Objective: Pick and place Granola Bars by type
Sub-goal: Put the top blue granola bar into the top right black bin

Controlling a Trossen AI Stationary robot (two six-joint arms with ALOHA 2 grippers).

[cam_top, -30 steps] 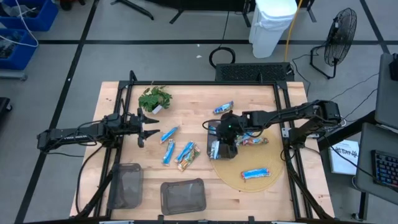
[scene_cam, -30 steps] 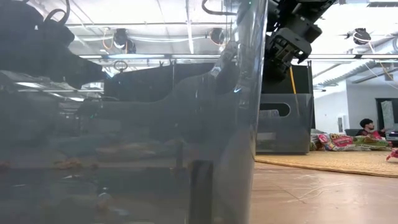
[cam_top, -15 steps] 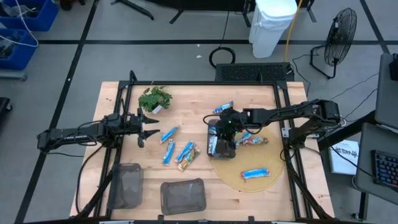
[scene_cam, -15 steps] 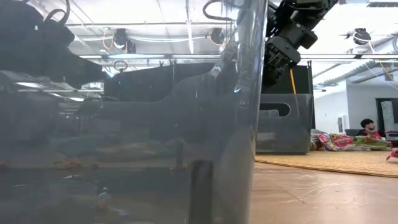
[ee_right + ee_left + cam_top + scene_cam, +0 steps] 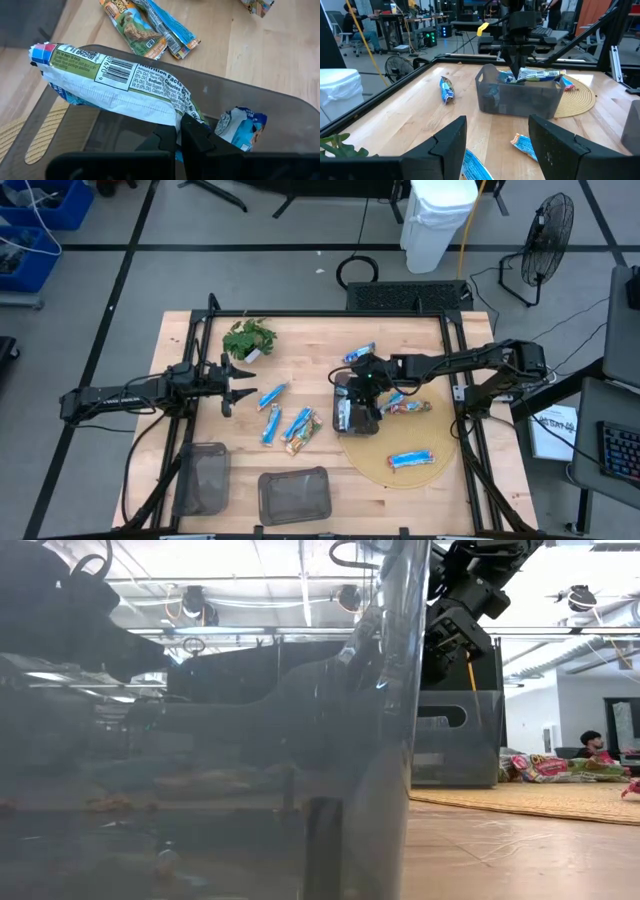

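My right gripper hangs over a grey see-through bin at the left edge of a round woven mat, shut on a blue-and-white granola bar. Another blue bar lies inside the bin. Several blue bars lie flat on the wood left of the bin, one lies beyond it, and one sits on the mat beside a brown and red bar. My left gripper is open, waiting near the table's left side. My right gripper pinches the bar by one end of its wrapper between its two fingers, coming from above and pointing down. The bar is lifted clear and sticks out sideways over the bin's rim, its white printed back showing. The free end reaches past the bin wall.
Two grey see-through bins stand at the near edge; one fills most of the low view. A green plant sprig lies at the far left corner. The woven mat covers the right near part. Black rails frame the table.
My right gripper has shifted slightly toward the table's far side over the bin, still shut on the bar. The bars on the table have stayed where they were.
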